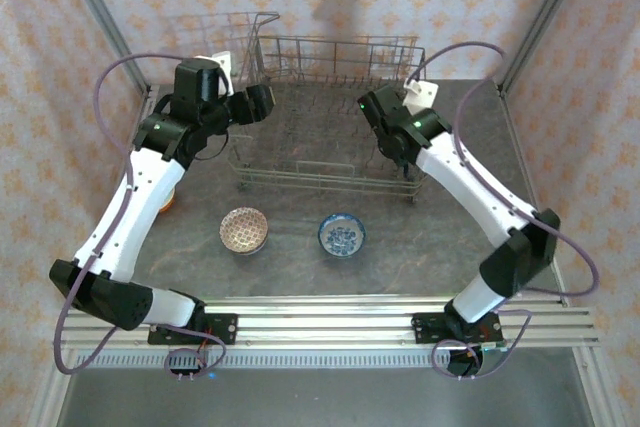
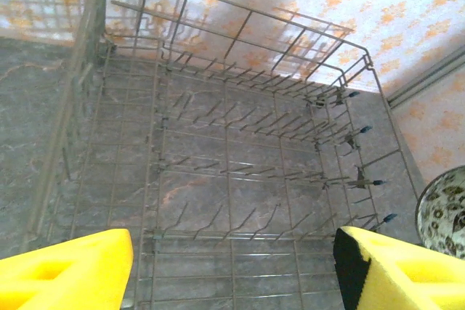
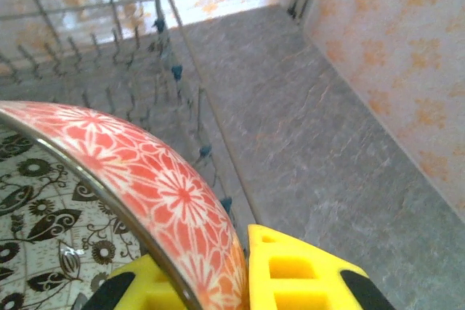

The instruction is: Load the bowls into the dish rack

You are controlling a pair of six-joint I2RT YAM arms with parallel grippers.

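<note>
- Gripping a red-flowered bowl (image 3: 167,179) by its rim, the right gripper (image 3: 218,284) is closed on it, with one yellow finger on the inside of the wall and one on the outside.
- This bowl is red with pale blossoms outside and has dark leaves and vines on a pale ground inside.
- It is held tilted at the right end of the dish rack (image 1: 320,147), just beside the blue-tipped tines. The same leaf pattern shows at the right edge of the left wrist view, past the rack's end wall.
- The left gripper (image 2: 232,274) is open, its two yellow fingers wide apart, and the rack's rows of tines show between them.
- From above, that gripper sits at the rack's left end, pointing in across the wires.
- The rack stands toward the far side of the grey stone-look worktop (image 1: 450,247), between the two arms.
- On the worktop in front of the rack, a brown-patterned bowl (image 1: 244,230) sits to the left and a blue-and-white bowl (image 1: 342,235) to the right. Both are upright and apart.
- An orange bowl (image 1: 168,199) shows partly under the left arm, near the worktop's left edge.
</note>
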